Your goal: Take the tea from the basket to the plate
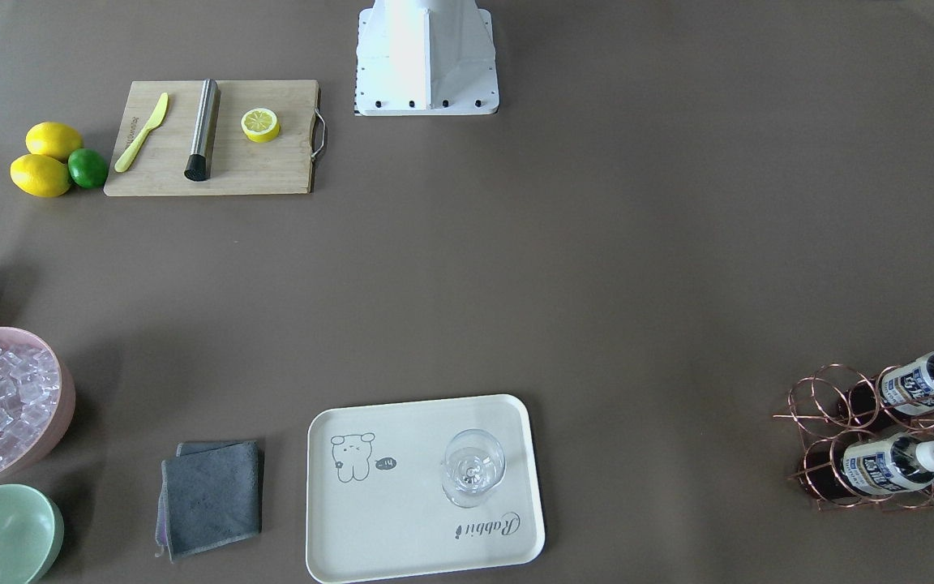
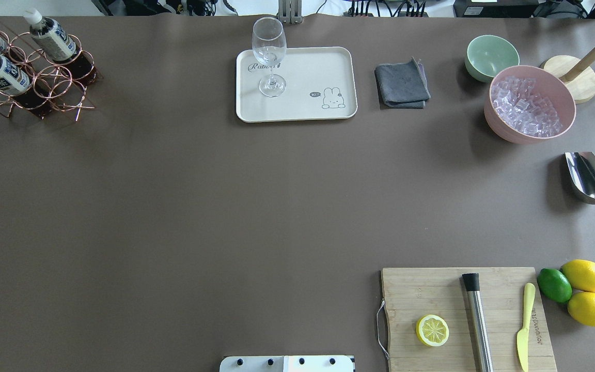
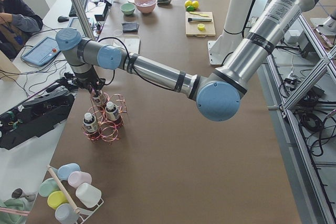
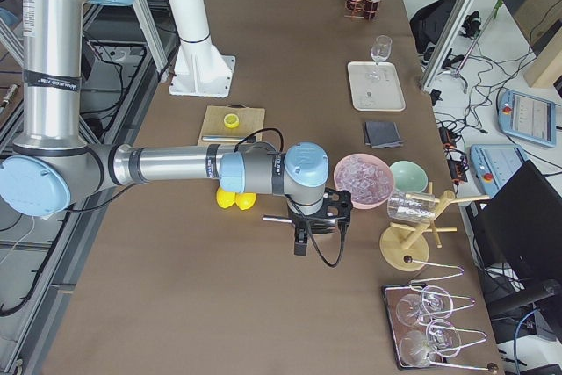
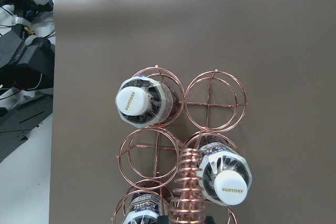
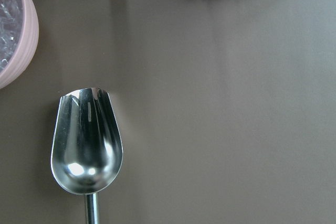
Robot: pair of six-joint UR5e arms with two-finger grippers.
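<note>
Left gripper (image 3: 96, 94) hangs over the rose-gold copper wire basket (image 5: 208, 103) at the worktop's far left corner, jaw spread impossible to tell, white-capped clear tea bottles (image 5: 140, 102) seated in its rings just beneath.

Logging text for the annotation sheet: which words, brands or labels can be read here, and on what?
"SUNTORY": white caps of two tea bottles in the basket.
"Rabbit": script on the plate.
Speech bubble on the plate: too small to read.
Bottle labels: blurred, unreadable.
Cutting board: lettering beside the knife, too small to read.
</note>
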